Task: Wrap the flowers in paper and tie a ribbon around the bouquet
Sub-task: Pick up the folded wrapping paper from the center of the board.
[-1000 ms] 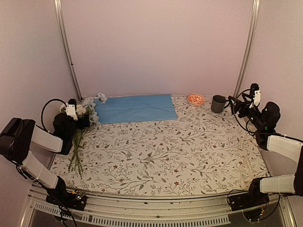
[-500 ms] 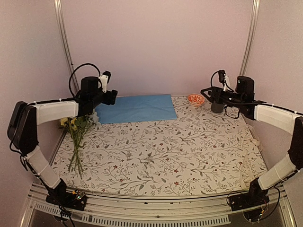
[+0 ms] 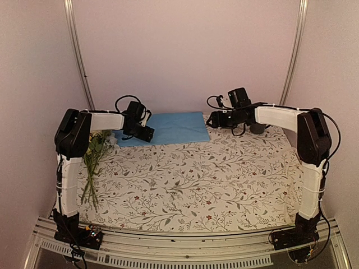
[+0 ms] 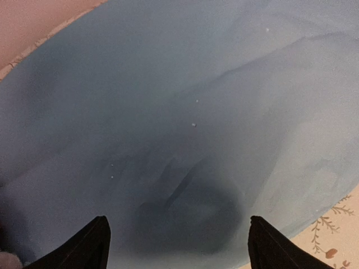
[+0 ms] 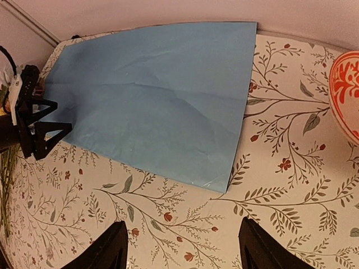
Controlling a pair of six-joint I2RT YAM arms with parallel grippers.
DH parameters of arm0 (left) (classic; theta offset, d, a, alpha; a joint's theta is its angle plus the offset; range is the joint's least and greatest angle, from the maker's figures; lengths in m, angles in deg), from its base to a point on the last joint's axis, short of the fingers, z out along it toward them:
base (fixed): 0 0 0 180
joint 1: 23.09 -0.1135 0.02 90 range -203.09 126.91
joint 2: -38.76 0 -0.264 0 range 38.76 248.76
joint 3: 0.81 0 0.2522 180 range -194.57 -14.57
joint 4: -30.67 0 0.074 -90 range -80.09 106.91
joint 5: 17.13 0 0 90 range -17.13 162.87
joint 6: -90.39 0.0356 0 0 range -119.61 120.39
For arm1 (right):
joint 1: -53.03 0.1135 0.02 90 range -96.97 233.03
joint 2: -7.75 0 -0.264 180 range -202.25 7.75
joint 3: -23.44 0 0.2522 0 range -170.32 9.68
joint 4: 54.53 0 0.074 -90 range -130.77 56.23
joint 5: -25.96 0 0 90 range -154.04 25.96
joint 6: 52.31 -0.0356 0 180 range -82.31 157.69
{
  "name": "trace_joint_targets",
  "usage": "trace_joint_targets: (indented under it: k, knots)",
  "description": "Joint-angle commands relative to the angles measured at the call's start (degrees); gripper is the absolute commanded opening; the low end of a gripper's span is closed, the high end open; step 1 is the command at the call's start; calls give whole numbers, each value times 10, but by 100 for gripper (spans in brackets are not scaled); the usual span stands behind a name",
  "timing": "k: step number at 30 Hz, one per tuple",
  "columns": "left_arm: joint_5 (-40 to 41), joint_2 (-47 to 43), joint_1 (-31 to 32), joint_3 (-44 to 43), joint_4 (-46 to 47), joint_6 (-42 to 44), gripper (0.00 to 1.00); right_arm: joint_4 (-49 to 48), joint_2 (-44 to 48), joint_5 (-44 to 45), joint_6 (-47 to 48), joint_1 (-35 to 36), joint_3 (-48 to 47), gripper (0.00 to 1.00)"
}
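Pale pink walls are seen behind a worktop (image 3: 213,179) that is covered with a white cloth printed with little leaves and twigs. The paper (image 3: 162,128) is laid flat by the far edge of the worktop, a bit left of the middle, with its light blue face up. A few soft creases are seen in it. The flowers (image 3: 94,151) are laid along the left edge, with the blooms near the left end of the paper and the long green stems pointed to the near edge. The left claw (image 3: 147,134) is held low over the near left corner of the paper. Its two fingers are spread wide and nothing is gripped between them. Whether the paper is touched cannot be told. The right claw (image 3: 210,120) is held just beside the right end of the paper, over the printed cloth. Its fingers are spread wide too, and nothing is held. An orange and white bowl (image 5: 348,89) is seen by the far edge, right of the paper and apart from it. A grey cup (image 3: 259,128) is partly hidden behind the right arm.
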Motion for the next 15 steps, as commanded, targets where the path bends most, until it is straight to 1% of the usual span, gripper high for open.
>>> trace_joint_targets:
  k: [1,5,6,8,15]
  knots:
    - [-18,27,-14,-26,-61,-16,86,69,-82,20,40,7,-70,70]
    - [-39,38,-13,-5,-62,-25,84,100,-158,9,52,16,-146,71]
    - [-41,38,-12,1,-59,-26,83,106,-190,10,49,15,-166,70]
    - [-39,42,-11,8,-57,-23,83,120,-221,19,33,15,-196,70]
    - [-51,50,-12,1,-69,-18,82,132,-268,26,-10,14,-257,70]
